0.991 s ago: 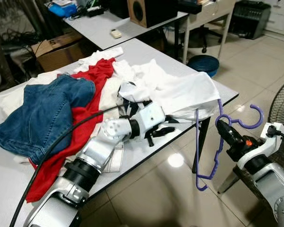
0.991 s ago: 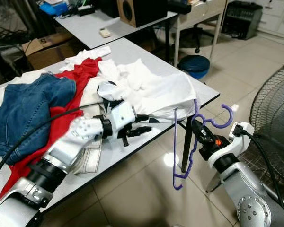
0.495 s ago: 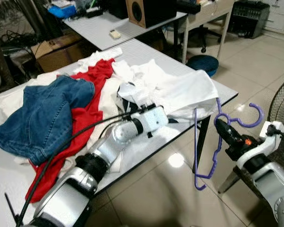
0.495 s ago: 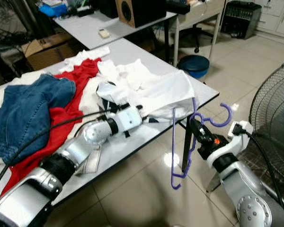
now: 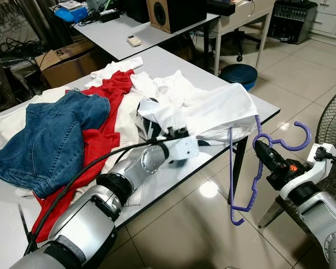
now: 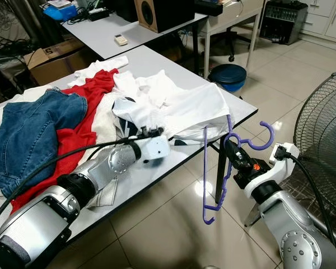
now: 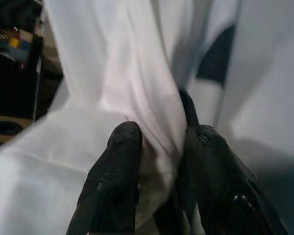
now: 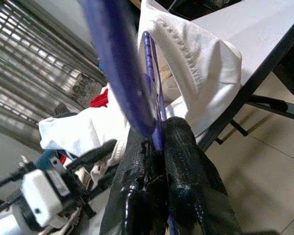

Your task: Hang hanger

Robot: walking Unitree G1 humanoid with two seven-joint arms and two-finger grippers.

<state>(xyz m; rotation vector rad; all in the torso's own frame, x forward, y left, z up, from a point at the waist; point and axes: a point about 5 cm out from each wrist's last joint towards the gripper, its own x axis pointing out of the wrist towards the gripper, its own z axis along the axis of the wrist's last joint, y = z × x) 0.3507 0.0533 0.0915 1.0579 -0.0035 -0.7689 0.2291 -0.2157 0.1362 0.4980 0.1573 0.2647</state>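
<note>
Moved: left gripper (image 7: pixel 157 147) has been pushed forward into the crumpled white cotton shirt (image 5: pixel 213 109), jaws pinched on a fold.
Right gripper (image 8: pixel 159 147): jaws clamped on the purple plastic hanger (image 5: pixel 252 168), beside the bench (image 5: pixel 173 61).

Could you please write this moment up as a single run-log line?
left claw: shut on white shirt on table | right claw: shut on purple hanger, beside table edge | hanger partly in shirt

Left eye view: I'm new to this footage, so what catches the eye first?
The purple hanger held off the table's corner by the right gripper. Next, the left gripper pinching the white garment on the table, beside a red garment and jeans.
</note>
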